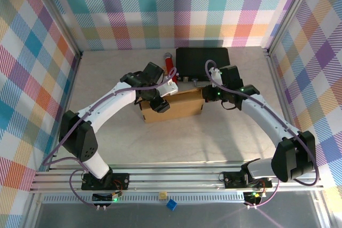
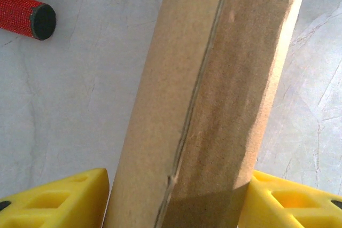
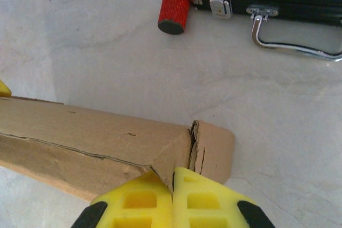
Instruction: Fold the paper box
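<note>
Top view: two robot arms reach in over a pale table (image 1: pixel 160 142) to a brown paper box (image 1: pixel 179 108) at its centre, just in front of a black case (image 1: pixel 203 61). The box is partly formed, a long low cardboard shape w/ a seam running along its length. At the end by the R arm, a short flap (image 3: pixel 214 148) stands a little apart from the corner.

The L gripper (image 2: pixel 176 190) straddles a raised wall of the box. Cardboard fills the gap btwn its yellow fingers (image 2: pixel 59 201) and both pads look pressed on it, so this reads as a mid-width grip on the box. The R gripper (image 3: pixel 172 188) is fully closed on a thin cardboard edge; its tips pinch the box side right by that end corner.

Step in hand, as I judge it: the L claw pinches or creases a side wall while the R arm braces the box end. The task looks approx midway, w/ no closed lid to be seen. The next move prob. calls for the L claw to hold the wall up while the R tips push the end flap inward w/o sliding the whole box.

Around: a red cylinder (image 1: pixel 168 62) lies at the case's L end, near the box's far edge. The case's metal handle (image 3: pixel 288 46) faces the box. Both sit close behind, so there is little room to push the box away from the arms. The light box may also skid on the smooth tabletop.
</note>
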Available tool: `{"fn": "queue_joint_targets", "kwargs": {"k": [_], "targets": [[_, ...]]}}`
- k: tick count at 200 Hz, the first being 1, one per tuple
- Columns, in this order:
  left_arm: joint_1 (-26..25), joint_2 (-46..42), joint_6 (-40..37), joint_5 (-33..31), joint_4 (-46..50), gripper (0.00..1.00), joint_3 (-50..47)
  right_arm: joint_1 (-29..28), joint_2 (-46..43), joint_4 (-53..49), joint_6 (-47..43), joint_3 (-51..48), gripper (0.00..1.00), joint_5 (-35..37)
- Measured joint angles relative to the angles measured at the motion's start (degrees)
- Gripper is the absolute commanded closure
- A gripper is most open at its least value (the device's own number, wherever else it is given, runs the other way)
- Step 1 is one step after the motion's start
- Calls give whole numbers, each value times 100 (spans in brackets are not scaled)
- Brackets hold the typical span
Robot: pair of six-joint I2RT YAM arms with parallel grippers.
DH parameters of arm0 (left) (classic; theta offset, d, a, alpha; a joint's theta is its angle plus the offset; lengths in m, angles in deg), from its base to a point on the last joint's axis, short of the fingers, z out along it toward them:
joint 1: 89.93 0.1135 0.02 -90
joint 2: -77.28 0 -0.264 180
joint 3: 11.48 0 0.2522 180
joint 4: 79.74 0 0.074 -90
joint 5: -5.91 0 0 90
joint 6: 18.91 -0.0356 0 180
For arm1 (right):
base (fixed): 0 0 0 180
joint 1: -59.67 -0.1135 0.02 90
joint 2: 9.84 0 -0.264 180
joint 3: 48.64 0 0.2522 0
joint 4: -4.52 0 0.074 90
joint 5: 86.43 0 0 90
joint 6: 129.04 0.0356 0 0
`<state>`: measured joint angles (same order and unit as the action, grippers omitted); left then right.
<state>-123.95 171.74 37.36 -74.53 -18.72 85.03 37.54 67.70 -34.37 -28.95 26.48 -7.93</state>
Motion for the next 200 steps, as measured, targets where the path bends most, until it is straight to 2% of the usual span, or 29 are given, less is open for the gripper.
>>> {"fn": "queue_joint_targets", "kwargs": {"k": [30,65,103,128,161,181,200], "targets": [[17,35,13,33,57,42,50,-55,-151,380,-2,-293,100,105],[22,44,173,17,70,34,72,-166,-245,595,-31,-448,100,348],[129,-61,699,55,31,26,52,-328,-247,599,-70,-448,100,503],[188,-472,1182,195,-149,22,-181,-422,-236,588,-109,-439,100,551],[407,-1298,1930,74,-531,17,-326,-492,-212,485,-197,-372,100,560],[686,-1773,2308,-68,-562,25,-328,-494,-210,439,-225,-350,100,573],[1056,-2081,2756,-195,-334,45,-304,-494,-157,358,-260,-269,100,575]]}}
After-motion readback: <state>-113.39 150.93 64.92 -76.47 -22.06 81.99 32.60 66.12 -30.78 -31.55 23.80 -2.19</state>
